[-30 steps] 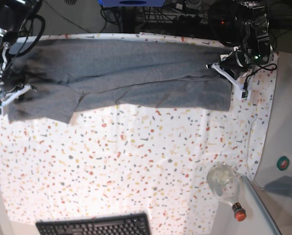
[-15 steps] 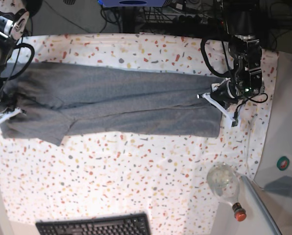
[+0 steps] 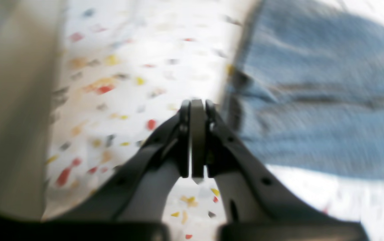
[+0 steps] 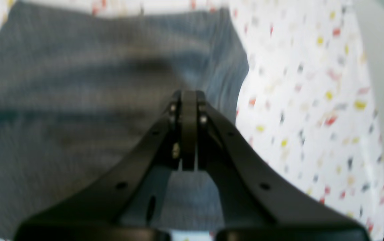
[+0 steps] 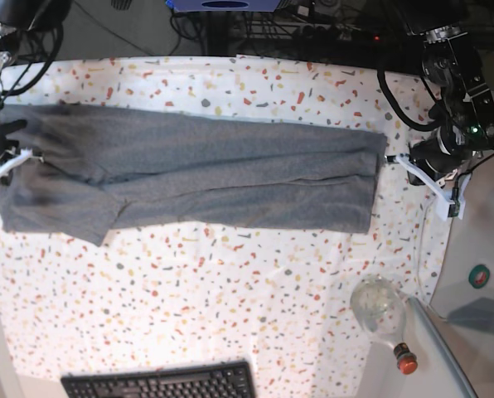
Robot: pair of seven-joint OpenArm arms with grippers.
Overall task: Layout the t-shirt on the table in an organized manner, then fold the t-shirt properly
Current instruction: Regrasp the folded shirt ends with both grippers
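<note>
Shirt [image 5: 205, 170] lies in a long, lengthwise-folded band across the far side of the table [image 5: 230, 282]. Left gripper [image 3: 195, 110] and right gripper [image 4: 188, 100] are both clenched on nothing. Soft, limp knit; best pinched at the end corners.

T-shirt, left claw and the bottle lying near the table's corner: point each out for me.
t-shirt [image 5: 230, 170], base view, middle of the grey fabric.
left claw [image 3: 197, 103], left wrist view, tips of the closed fingers.
bottle [image 5: 378, 311], base view, clear rounded body.
</note>
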